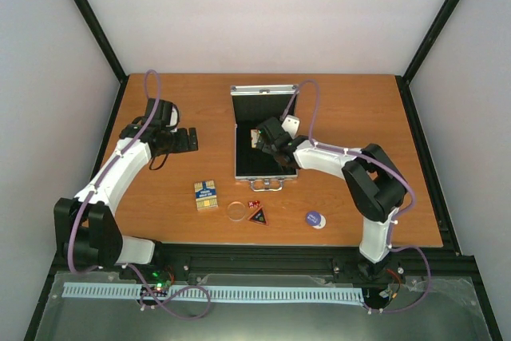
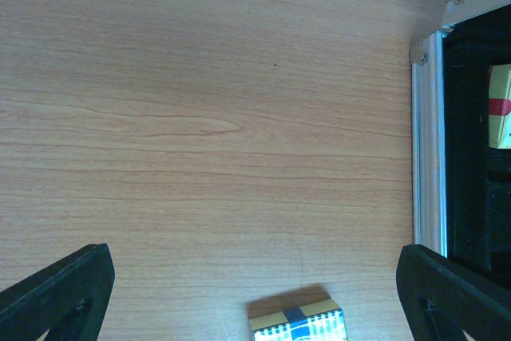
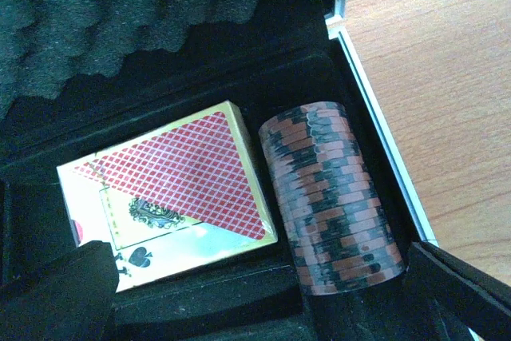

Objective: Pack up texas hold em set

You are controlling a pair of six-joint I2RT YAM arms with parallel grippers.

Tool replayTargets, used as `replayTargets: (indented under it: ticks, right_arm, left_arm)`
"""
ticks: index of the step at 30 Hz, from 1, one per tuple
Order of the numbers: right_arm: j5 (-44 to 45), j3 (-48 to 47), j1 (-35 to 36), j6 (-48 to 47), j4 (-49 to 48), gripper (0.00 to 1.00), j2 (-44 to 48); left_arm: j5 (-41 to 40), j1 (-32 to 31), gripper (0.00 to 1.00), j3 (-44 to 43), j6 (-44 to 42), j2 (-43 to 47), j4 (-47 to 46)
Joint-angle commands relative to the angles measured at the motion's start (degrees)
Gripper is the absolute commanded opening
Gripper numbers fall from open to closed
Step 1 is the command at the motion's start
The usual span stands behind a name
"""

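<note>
Blue-yellow deck lies nearer left gripper, toward its base; jaws wide, empty. Right gripper spread over case, holding nothing.

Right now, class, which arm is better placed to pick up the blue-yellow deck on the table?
Left. The left gripper is open above the table, with the blue-yellow deck lying on its side of the case; the right gripper hangs open over the case's inside.

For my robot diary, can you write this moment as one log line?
case open | red deck, chip stack inside | blue-yellow deck on table | left hand open | right hand open over case
</note>
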State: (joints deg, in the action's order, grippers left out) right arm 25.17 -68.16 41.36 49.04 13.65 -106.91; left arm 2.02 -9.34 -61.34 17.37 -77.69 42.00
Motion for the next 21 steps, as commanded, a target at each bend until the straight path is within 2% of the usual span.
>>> replayTargets:
  ticks: [1, 8, 21]
  right_arm:
    - [2.28, -2.07, -0.91, 4.67, 0.18, 1.00, -1.85]
    - [7.85, -9.75, -1.54, 0.49, 6.04, 1.00, -6.56]
    - [9.95, -10.29, -4.00, -2.82, 5.44, 1.00, -11.14]
  left_arm:
    - [0.98, -0.15, 1.00, -1.76, -0.05, 1.33, -0.74]
    - [1.74, -0.21, 1.00, -1.26, 0.18, 1.11, -1.24]
    - [1.84, -0.20, 1.00, -2.38, 0.21, -0.15, -1.28]
